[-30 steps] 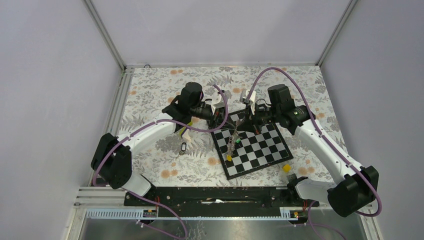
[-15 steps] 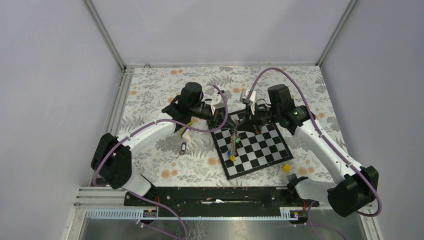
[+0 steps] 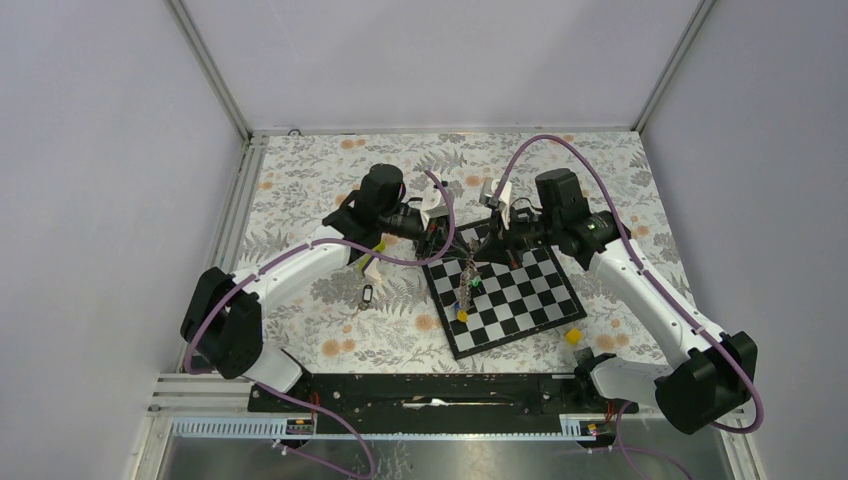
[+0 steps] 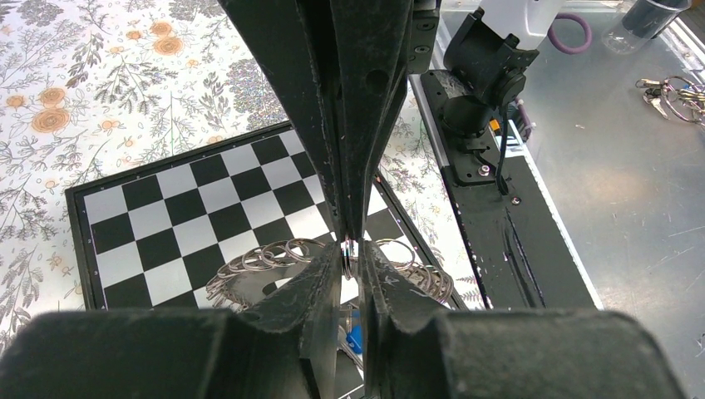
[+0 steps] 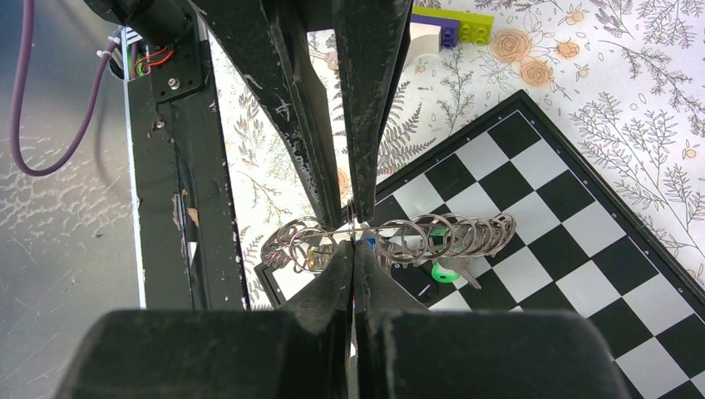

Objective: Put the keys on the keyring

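Observation:
Over the chessboard's (image 3: 530, 300) far-left corner, my left gripper (image 3: 462, 244) and right gripper (image 3: 480, 244) meet tip to tip. The grey coil-rimmed keyring (image 3: 465, 280) hangs from them. In the right wrist view my right gripper (image 5: 355, 243) is shut on the keyring's wire (image 5: 449, 233). A green key (image 5: 445, 273), a blue key (image 5: 367, 242) and a yellow key (image 5: 320, 252) dangle under it. In the left wrist view my left gripper (image 4: 355, 249) stands a slit apart, with a loop of the keyring (image 4: 258, 266) between its tips. The black key (image 3: 367, 295) lies on the cloth, left of the board.
A small yellow block (image 3: 573, 336) sits off the board's near-right corner. A lime-and-white wedge (image 3: 370, 262) lies under my left forearm. The black base rail (image 3: 430, 390) runs along the near edge. Metal frame posts stand at the back corners.
Both arms stay where they were. The bunch hanging from the keyring has swung slightly, and the yellow key now sits a little further left.

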`<state>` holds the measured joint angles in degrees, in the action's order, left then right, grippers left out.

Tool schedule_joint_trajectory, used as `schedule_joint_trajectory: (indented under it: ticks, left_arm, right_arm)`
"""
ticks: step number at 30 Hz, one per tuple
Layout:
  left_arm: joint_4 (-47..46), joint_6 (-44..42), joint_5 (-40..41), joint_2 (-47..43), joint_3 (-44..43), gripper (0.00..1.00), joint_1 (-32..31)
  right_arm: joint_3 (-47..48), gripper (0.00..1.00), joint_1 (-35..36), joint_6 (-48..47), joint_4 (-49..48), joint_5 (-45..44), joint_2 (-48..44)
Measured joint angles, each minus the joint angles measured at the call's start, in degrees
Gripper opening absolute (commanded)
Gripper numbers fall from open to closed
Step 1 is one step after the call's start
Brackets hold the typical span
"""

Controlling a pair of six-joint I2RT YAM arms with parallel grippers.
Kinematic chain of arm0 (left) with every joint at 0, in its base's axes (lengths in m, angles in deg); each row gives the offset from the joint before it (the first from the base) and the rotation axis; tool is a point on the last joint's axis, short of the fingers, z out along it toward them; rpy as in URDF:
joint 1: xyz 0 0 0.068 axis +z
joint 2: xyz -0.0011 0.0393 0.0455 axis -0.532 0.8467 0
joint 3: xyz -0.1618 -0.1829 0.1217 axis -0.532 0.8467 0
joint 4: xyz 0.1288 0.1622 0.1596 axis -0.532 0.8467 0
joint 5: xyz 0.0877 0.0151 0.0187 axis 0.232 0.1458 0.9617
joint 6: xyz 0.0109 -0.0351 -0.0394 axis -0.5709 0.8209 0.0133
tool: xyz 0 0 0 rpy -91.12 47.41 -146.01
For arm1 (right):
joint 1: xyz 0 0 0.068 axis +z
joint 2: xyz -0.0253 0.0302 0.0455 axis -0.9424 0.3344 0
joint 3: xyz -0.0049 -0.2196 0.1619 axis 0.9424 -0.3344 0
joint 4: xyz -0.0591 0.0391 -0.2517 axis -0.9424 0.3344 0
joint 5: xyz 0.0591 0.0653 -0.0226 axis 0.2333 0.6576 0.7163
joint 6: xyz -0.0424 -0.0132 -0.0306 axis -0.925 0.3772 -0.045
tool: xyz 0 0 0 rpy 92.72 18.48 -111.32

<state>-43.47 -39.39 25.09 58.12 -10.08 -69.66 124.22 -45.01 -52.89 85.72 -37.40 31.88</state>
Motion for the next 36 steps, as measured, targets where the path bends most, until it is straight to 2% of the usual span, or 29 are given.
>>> schedule_joint_trajectory:
  ticks: [27, 31, 36]
  left_arm:
    - [0.6, 0.1, 0.0, 0.0, 0.0, 0.21, 0.0]
    - [0.6, 0.1, 0.0, 0.0, 0.0, 0.18, 0.0]
    - [0.5, 0.5, 0.0, 0.2, 0.0, 0.09, 0.0]
  right_arm:
    - [0.0, 0.00, 0.0, 0.4, 0.0, 0.0, -0.2]
    - [0.0, 0.00, 0.0, 0.4, 0.0, 0.0, -0.2]
    - [0.0, 0.00, 0.0, 0.6, -0.2, 0.0, -0.2]
